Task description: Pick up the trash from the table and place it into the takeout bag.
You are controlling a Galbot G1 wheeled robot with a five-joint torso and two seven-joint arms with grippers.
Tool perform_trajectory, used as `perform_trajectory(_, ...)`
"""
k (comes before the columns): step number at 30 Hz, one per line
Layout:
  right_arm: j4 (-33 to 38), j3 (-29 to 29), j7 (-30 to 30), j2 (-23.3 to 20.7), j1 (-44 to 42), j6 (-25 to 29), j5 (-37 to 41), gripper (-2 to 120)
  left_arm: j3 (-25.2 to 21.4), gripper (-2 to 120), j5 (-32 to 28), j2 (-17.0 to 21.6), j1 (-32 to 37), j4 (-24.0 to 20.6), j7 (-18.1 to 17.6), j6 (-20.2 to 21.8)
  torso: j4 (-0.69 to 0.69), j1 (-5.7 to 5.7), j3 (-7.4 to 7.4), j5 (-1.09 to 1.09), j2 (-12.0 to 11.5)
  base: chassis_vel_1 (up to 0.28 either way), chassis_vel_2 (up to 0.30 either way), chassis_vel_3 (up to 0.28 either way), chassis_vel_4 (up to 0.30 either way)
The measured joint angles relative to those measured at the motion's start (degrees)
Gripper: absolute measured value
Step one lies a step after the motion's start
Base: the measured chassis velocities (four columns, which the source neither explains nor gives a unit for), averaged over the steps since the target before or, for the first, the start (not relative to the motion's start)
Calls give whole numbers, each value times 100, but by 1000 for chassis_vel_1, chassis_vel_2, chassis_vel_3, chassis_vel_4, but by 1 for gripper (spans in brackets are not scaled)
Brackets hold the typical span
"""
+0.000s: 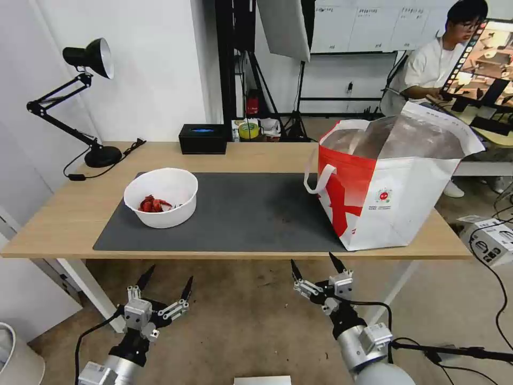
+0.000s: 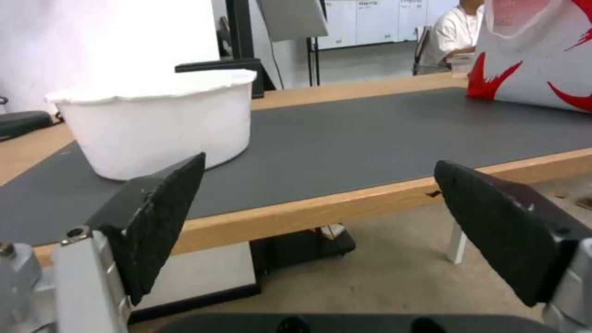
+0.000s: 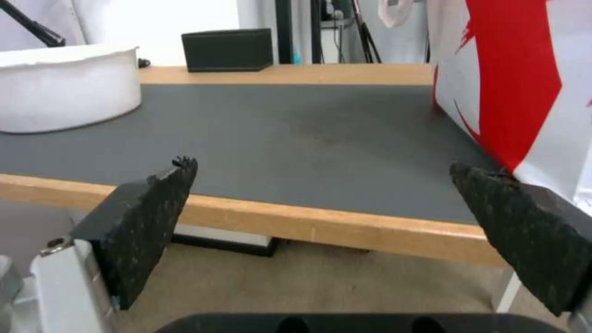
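A white round bowl (image 1: 161,197) holding red scraps (image 1: 153,204) is sitting on the left part of the large dark grey mat (image 1: 240,214), well apart from the takeout bag (image 1: 393,184), which is standing upright at the right end of the table (image 1: 53,224) with its mouth gaping open and its silver foil lining (image 1: 395,138) showing. One white loop handle (image 1: 315,179) is hanging down the bag's red-and-white side, and a small round logo (image 1: 383,196) is showing on the white face turned toward the robot. The bag's base is resting partly on the mat's right edge and partly on bare wood. Between bowl and bag the mat is lying flat and dark. Behind the mat, near the far edge of the table, a black rectangular box (image 1: 202,138) is standing, and a black desk lamp (image 1: 80,101) is leaning over the far left corner. The left gripper (image 1: 165,286) is hovering in front of the table's near edge, roughly in line with the bowl, its two dark fingers spread wide with nothing between them; in the left wrist view the bowl (image 2: 157,122) is appearing just beyond the table's edge. The right gripper (image 1: 316,271) is hovering likewise in front of the near edge, close to the bag's near corner, its fingers also spread apart and holding nothing; in the right wrist view the bag (image 3: 524,88) is rising just beside it.
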Motion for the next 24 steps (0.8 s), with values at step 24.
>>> perform_trajectory(24, -73, -18, 50, 93, -20, -73, -59, 100, -571, 100, -1427, 1260, -852, -150, -588, 909, 0, 0, 1, 0, -1, 0, 0, 0, 0)
